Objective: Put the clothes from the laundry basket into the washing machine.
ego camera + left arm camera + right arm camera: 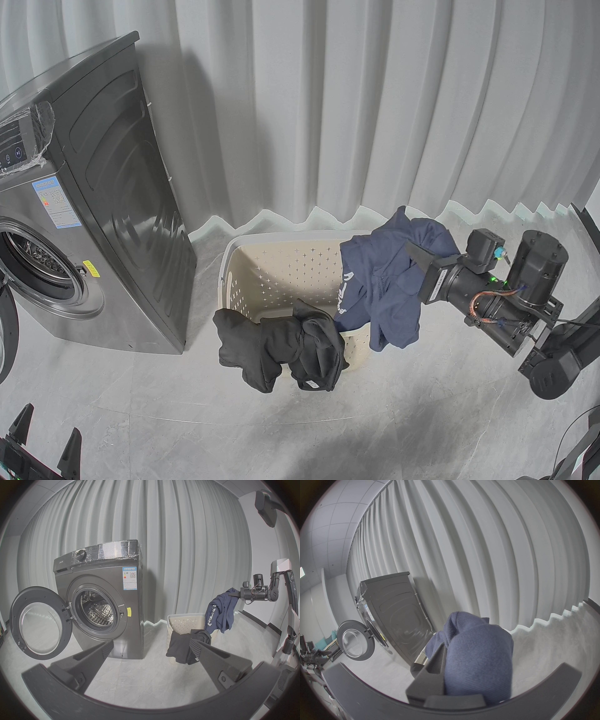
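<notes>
A cream laundry basket (275,275) stands on the floor to the right of the grey washing machine (94,206). The machine's round door (40,623) hangs wide open, showing the drum (97,608). My right gripper (420,257) is shut on a navy blue garment (381,281) and holds it above the basket's right end; the cloth hangs down over that rim. In the right wrist view the navy garment (478,658) bulges beside one finger (432,673). A black garment (281,350) drapes over the basket's near rim. My left gripper (150,644) is open and low, in front of the machine.
White curtains (350,106) hang close behind the basket and the machine. Bare grey floor (187,412) lies between me, the basket and the machine's open door.
</notes>
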You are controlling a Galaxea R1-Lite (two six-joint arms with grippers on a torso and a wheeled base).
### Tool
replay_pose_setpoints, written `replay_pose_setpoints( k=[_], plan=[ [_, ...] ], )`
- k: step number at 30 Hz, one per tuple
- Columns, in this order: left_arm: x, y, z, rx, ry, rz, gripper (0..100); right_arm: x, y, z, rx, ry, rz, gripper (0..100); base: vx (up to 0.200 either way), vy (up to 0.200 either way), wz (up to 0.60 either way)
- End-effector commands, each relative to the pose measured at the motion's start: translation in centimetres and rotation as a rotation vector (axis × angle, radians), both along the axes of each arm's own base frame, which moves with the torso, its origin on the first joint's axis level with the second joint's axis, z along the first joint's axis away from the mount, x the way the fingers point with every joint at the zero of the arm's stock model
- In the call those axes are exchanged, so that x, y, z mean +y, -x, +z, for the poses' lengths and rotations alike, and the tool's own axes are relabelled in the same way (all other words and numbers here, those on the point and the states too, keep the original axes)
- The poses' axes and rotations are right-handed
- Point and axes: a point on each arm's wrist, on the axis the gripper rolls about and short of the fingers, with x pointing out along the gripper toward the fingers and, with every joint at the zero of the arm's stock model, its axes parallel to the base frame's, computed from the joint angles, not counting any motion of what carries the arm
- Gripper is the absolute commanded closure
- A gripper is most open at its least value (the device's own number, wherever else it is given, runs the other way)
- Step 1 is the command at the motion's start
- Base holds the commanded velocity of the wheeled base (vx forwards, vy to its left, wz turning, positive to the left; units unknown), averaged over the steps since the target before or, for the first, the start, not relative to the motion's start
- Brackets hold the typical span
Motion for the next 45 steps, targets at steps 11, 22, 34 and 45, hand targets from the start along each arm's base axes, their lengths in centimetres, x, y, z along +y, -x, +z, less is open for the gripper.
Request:
replay_pose_setpoints(
  k=[11, 22, 34, 45],
  plan=[
    [0.0, 0.0, -0.5, -0.002, 0.005, 0.000, 0, -1.7, 2.6, 4.5, -0.094, -0.057, -0.068, 100, -0.109, 0.000, 0.00],
    [0.0, 0.0, -0.5, 0.000, 0.002, -0.001, 0, -2.1, 2.6, 4.2, -0.092, -0.020, -0.190, 100, -0.109, 0.000, 0.00],
    [0.0, 0.0, -0.5, -0.002, 0.007, -0.003, 0, -2.0, 3.2, 4.6, -0.102, -0.030, -0.182, 100, 0.000, 0.133, 0.00],
    [0.0, 0.0, -0.5, -0.002, 0.007, -0.003, 0, -1.9, 3.2, 4.4, -0.098, -0.027, -0.176, 100, 0.000, 0.200, 0.00]
  ],
)
